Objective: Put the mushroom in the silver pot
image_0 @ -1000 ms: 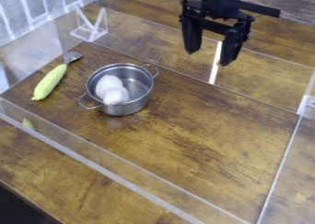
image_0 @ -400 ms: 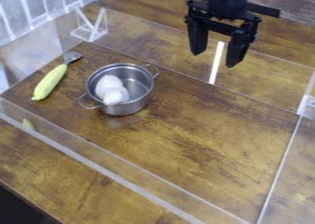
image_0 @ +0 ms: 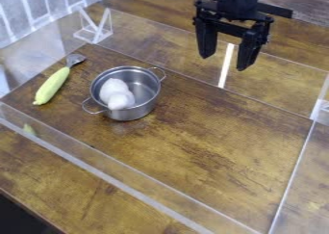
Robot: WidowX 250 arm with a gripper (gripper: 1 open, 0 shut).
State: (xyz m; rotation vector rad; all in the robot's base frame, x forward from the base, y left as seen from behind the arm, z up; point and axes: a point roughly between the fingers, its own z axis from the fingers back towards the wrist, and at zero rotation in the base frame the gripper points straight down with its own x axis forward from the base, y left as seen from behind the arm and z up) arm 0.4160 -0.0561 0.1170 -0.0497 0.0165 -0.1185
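Hovering upper right, black hand [image_0: 232, 47] open, empty, barely shifted; small white mushroom [image_0: 115, 91] sits inside shiny silver pot [image_0: 144, 104]: task looks done.

Mushroom [image_0: 115, 91] lies inside silver pot [image_0: 144, 81], gripper [image_0: 229, 54] spread apart

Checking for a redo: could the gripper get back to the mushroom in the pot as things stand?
Probably yes. The gripper hangs open and empty up and right of the silver pot; the mushroom lies uncovered inside, nothing between. The low walls might crowd the fingers.
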